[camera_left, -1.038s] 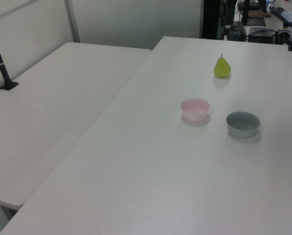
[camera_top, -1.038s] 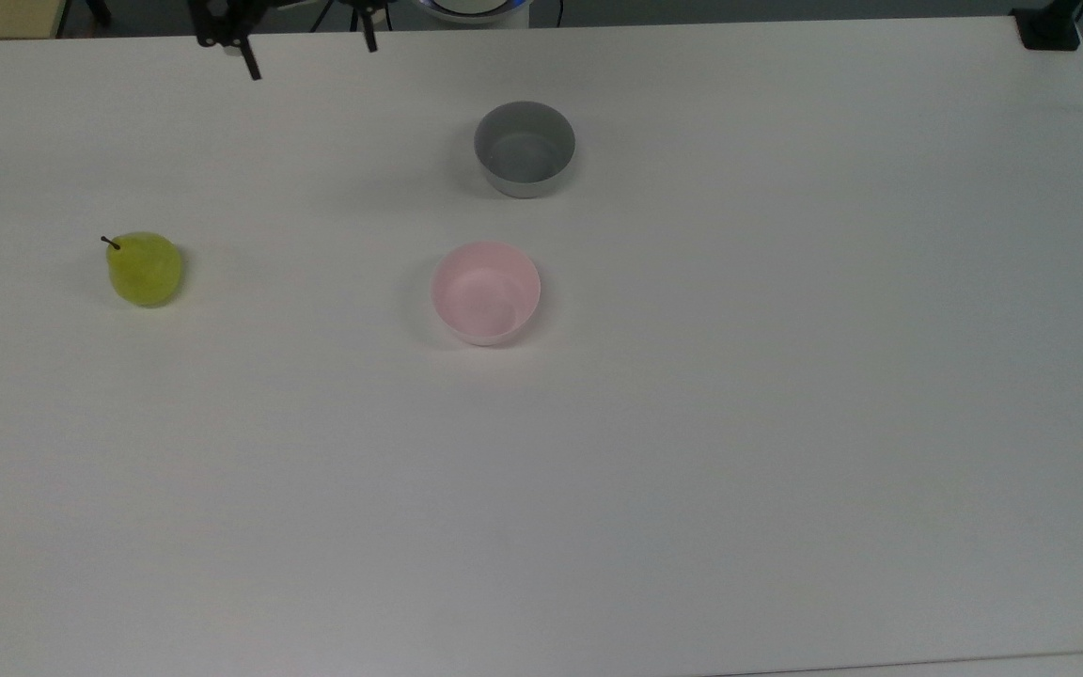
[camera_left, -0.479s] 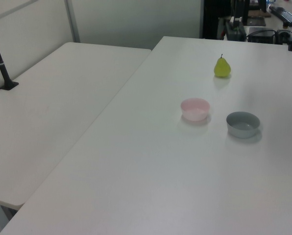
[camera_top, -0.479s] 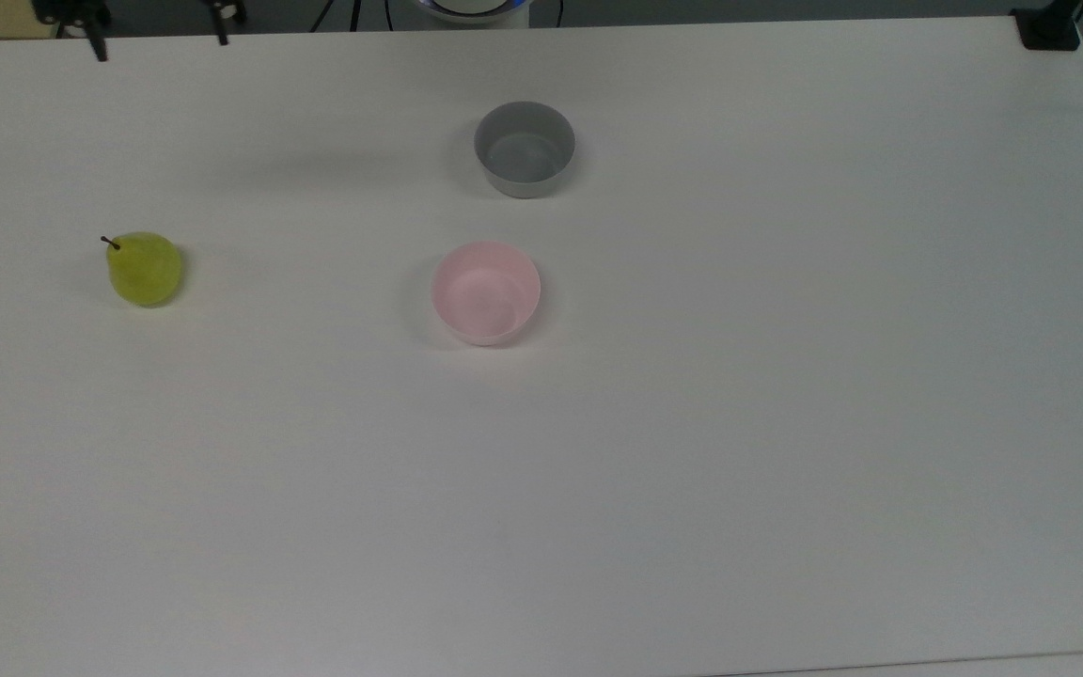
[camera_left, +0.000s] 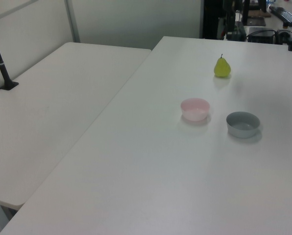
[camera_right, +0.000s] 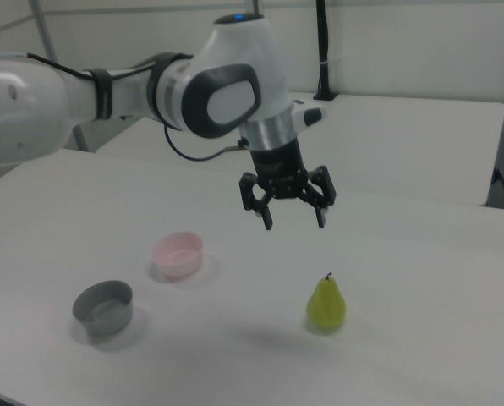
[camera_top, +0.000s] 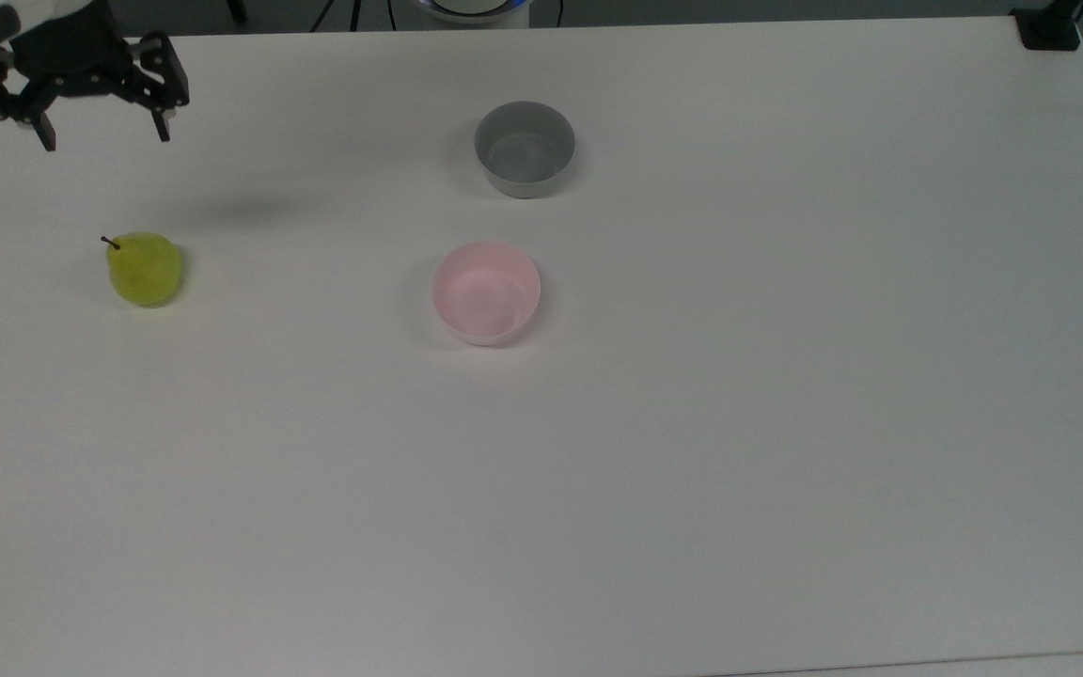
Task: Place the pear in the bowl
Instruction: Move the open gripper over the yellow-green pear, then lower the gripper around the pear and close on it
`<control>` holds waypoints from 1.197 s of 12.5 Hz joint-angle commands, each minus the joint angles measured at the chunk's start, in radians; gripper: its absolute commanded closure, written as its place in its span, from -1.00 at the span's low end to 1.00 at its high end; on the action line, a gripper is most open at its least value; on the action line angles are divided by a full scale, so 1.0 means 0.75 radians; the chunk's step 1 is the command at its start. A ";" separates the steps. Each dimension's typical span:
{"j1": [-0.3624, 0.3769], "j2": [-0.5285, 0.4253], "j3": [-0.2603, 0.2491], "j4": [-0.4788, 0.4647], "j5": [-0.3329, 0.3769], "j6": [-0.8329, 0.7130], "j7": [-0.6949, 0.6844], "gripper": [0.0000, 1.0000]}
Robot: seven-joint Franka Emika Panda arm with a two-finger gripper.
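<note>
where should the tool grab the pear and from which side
Probably from straight above, closing across the wide lower belly of the pear. It stands upright on the table with its stem pointing up and nothing beside it, so the narrow neck would slip more easily. The tool hangs open above it, fingers pointing down.

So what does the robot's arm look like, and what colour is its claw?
The arm is fat, rounded and mostly white, with dark grey bands and panels at its joints. A thin black cable loops beside it. A shiny silver cuff joins it to the gripper, which is black with two thin black jaws pointing down. There's a small blue light on top of the arm.
</note>
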 commanded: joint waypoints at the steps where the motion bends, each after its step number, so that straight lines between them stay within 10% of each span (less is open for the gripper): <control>1: -0.027 0.072 -0.010 -0.052 0.033 0.115 -0.010 -1.00; 13: -0.078 0.294 0.007 -0.177 0.096 0.442 0.013 -0.98; 15: -0.078 0.318 0.009 -0.177 0.102 0.515 0.051 -0.41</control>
